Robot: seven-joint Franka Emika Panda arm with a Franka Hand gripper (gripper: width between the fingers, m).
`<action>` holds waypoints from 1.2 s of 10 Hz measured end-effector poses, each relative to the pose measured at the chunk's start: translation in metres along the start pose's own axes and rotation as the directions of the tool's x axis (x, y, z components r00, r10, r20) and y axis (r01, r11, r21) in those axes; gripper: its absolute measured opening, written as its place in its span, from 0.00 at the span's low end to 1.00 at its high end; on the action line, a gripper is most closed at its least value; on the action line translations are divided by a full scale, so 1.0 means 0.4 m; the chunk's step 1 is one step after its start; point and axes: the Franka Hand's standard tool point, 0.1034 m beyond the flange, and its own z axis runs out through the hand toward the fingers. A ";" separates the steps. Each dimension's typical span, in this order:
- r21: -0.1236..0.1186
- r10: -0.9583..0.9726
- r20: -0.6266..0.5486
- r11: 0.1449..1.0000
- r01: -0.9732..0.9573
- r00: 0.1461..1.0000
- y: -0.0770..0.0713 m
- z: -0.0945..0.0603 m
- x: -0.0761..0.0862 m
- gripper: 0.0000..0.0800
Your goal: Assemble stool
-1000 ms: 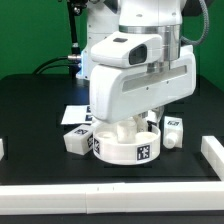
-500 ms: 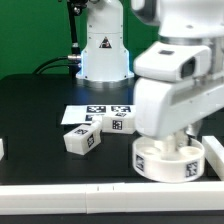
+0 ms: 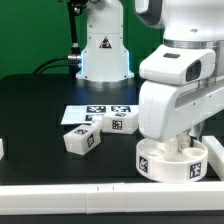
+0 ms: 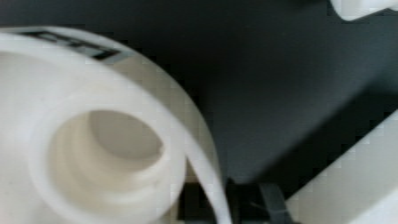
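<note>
We find the gripper drawn in to a narrow pinch on the thin upright wall of the round seat. In the wrist view one dark finger stands outside the wall and the other inside the ring, with the wall between them.

In the exterior view the arm's bulky white wrist housing hangs over the seat and hides the fingers. The seat stands upright with its opening upward and its square tag facing the camera, low on the exterior view's right; whether it rests on the black table or is just off it we cannot tell.

A green wall closes the scene behind, and the arm's base stands at the back of the table. A long white border rail runs along the front edge, just in front of the seat; a second rail piece lies just beside the seat on the exterior view's right.

The marker board lies flat near the middle. The front leg lies just in front of the board, toward the exterior view's left. The back leg lies at the board's front edge, near the seat but apart from it. Both legs show tags, and nothing lies between them and the seat.
</note>
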 end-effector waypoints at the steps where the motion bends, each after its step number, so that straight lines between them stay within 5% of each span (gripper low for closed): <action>1: 0.008 0.000 0.008 1.000 0.000 1.000 -0.016 0.005 -0.012 0.04; 3: 0.019 0.000 0.021 1.000 0.000 1.000 -0.030 0.019 -0.029 0.04; 8: 0.022 -0.017 0.009 1.000 0.017 1.000 -0.028 0.074 0.024 0.04; 12: 0.013 -0.016 0.000 1.000 0.016 1.000 -0.028 0.074 0.031 0.04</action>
